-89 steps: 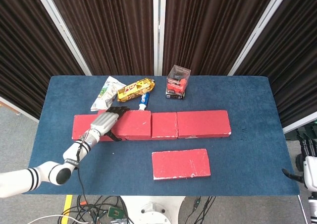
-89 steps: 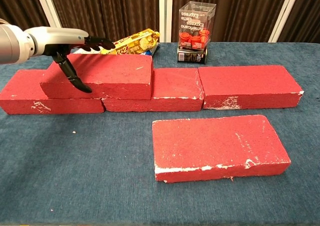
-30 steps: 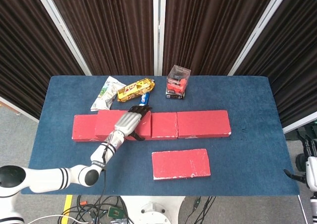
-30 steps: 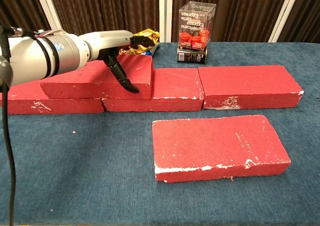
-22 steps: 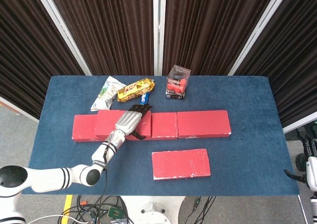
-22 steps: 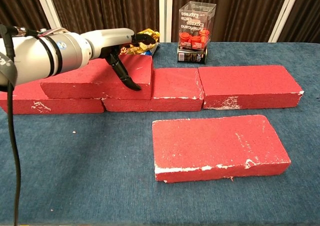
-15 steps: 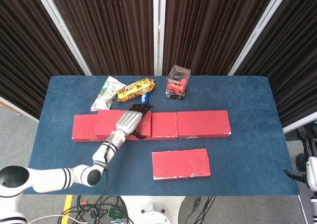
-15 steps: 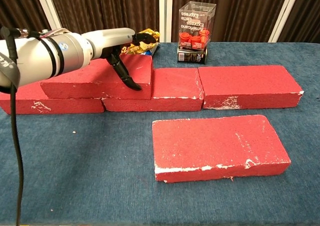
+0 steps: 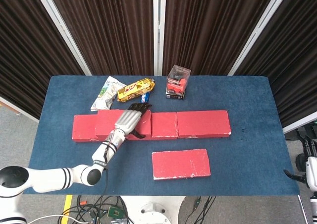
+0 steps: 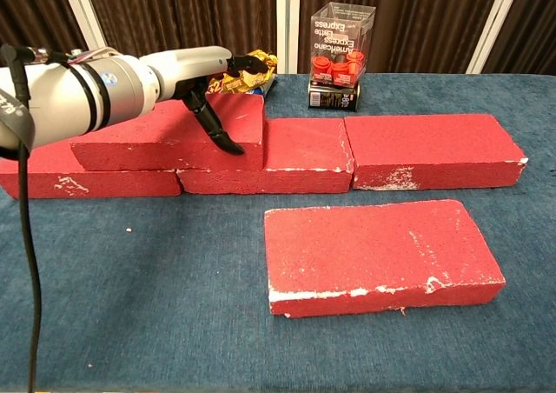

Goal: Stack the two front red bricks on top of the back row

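Under my left hand (image 9: 131, 120) lies a chipped, flat red rectangular brick (image 10: 165, 136), stacked on the back row; my fingers are open over its right end, barely shifted from a moment ago.

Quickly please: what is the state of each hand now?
Left hand: open at the stacked brick, fingers over its right end.
Right hand: to the right of the table.
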